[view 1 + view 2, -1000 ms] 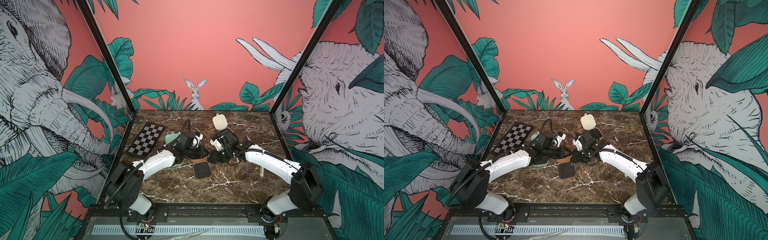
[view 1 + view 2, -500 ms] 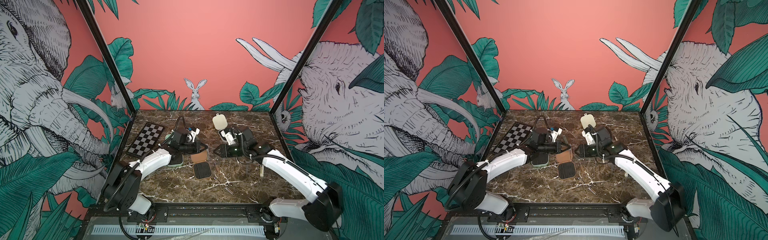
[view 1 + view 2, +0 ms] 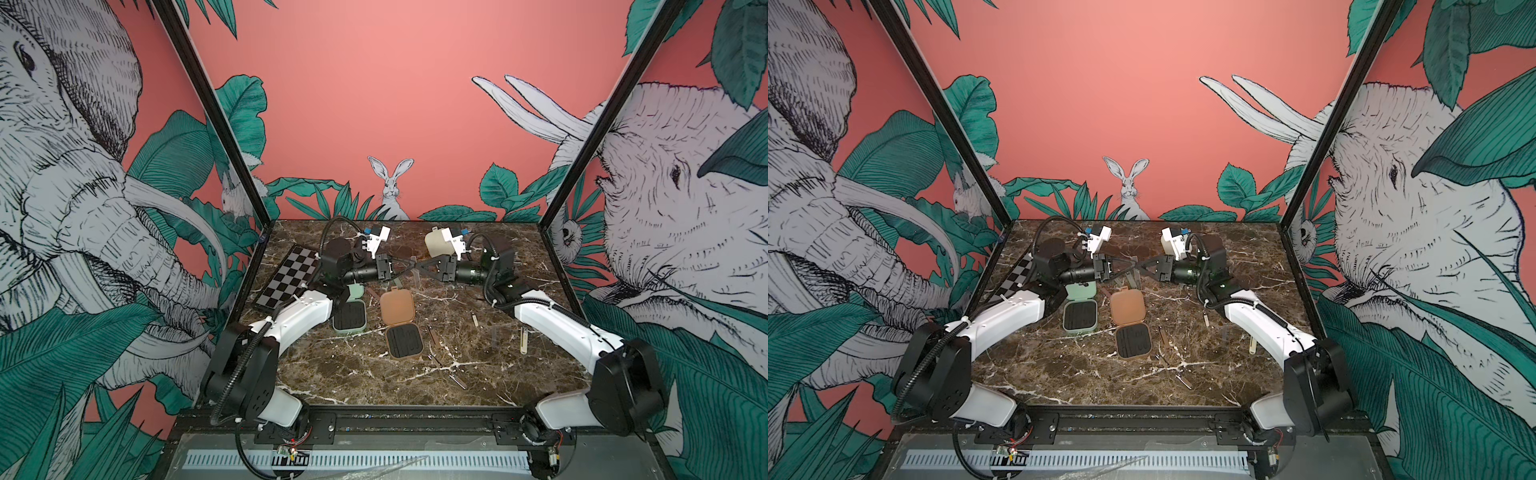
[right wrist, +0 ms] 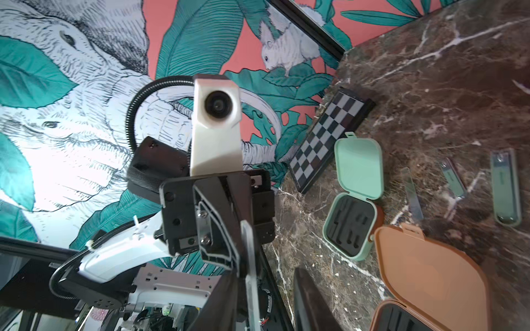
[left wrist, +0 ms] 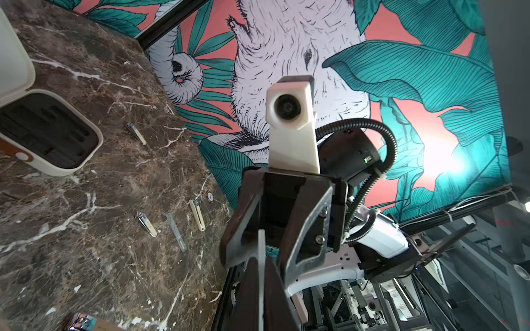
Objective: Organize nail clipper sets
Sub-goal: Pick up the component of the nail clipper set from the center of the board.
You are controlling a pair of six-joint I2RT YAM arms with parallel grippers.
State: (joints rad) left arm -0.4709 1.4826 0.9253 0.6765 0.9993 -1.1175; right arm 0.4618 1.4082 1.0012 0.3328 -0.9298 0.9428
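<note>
The left jaws pinch a thin file (image 5: 260,243) above the bench (image 3: 457,374), the right jaws stand open around it, and the green case (image 3: 350,316), brown case (image 3: 398,307) and cream case (image 3: 435,245) lie open on the bench.

You have the checkerboard (image 3: 289,280) at the table's (image 3: 374,386) left edge; left case (image 3: 350,316) right of it; centre case (image 3: 399,309) right again, slightly nearer the front; far case (image 3: 434,245) back right; loose tools (image 3: 523,340) right of centre case; slim tool (image 5: 261,258) between left gripper (image 3: 409,266) and right gripper (image 3: 424,266), above the table behind centre case
</note>
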